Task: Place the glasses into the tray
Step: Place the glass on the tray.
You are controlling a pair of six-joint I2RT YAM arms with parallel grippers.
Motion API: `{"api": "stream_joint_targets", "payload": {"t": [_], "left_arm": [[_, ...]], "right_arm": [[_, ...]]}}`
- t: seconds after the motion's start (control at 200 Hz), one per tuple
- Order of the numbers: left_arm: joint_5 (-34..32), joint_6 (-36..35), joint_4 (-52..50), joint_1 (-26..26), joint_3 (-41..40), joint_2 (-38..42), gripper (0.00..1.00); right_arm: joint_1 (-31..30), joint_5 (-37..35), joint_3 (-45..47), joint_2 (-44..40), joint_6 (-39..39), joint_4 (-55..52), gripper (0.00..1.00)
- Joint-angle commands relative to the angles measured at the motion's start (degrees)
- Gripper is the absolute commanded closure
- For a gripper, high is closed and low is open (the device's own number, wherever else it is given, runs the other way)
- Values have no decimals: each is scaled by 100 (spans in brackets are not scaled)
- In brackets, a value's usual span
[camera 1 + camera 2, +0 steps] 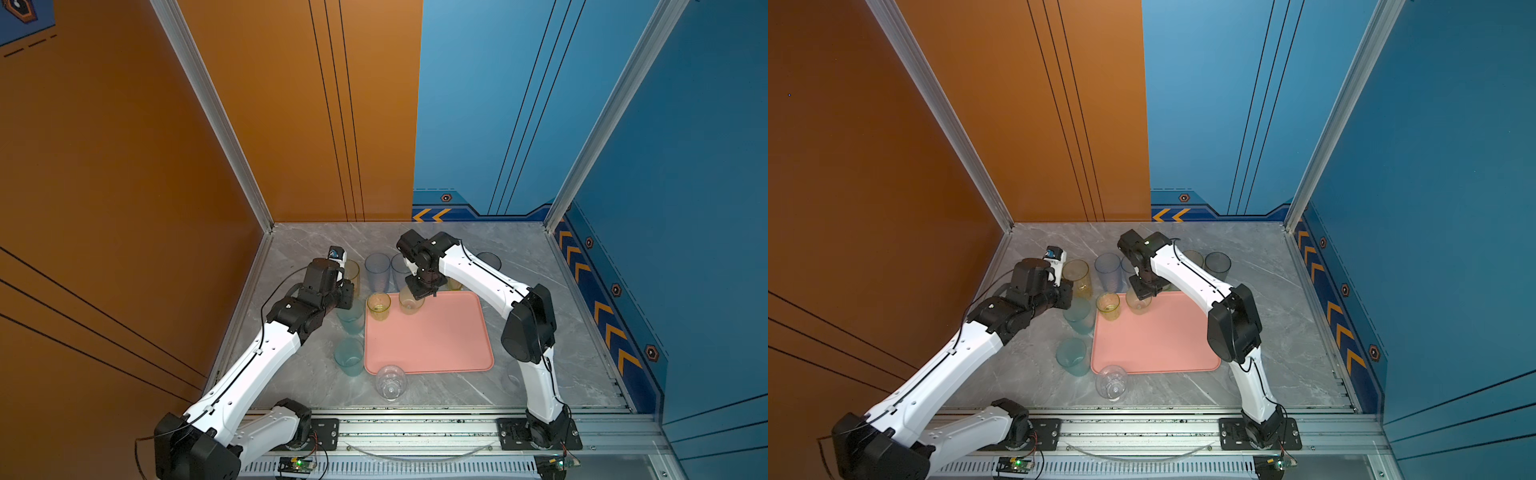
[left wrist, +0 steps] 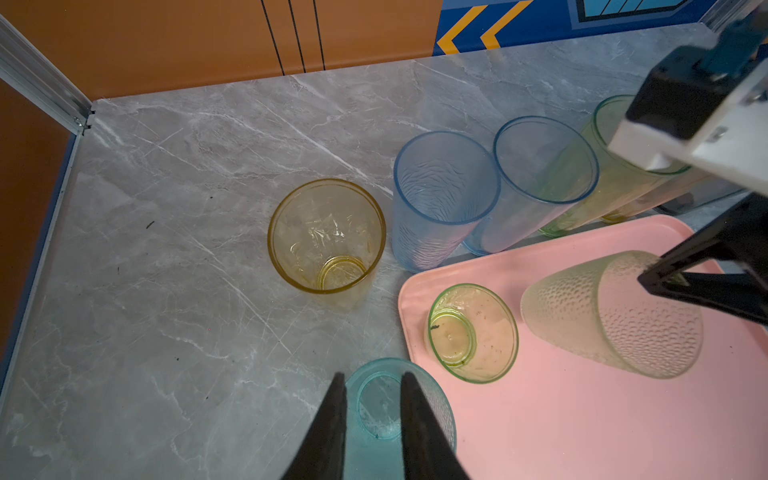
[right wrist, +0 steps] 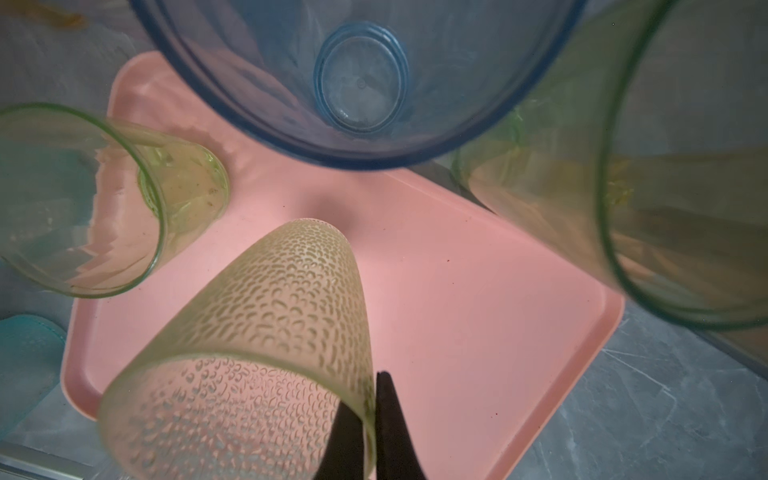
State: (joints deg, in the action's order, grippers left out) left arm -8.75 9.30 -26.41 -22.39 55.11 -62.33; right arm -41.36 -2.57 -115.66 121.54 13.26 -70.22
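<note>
Grey marble tabletop [image 1: 457, 395] — orange wall [image 1: 124, 124], blue wall [image 1: 478, 83]

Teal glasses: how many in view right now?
2. Both stand on the table left of the tray: one teal glass by its far-left corner, under the left gripper; the other by its near-left corner. The arms may hide more.

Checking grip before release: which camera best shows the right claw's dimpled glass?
Right wrist: the dimpled glass looms large, rim pinched in the right claw. Left wrist shows its side; in both top views the claw partly covers it.
</note>
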Motion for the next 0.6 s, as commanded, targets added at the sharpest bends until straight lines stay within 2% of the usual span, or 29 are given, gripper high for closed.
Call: {"api": "stream_joint_targets", "payload": {"t": [0.0,0.596], "left_arm": [[-4,-41,-74,60,32,28,75],[-6,-56,-83,77,-9,2,76]], "right_arm": [[-92,81,-244,160,-137,-329,100],[-126,-182,-847,743,-244,-541,100]]}}
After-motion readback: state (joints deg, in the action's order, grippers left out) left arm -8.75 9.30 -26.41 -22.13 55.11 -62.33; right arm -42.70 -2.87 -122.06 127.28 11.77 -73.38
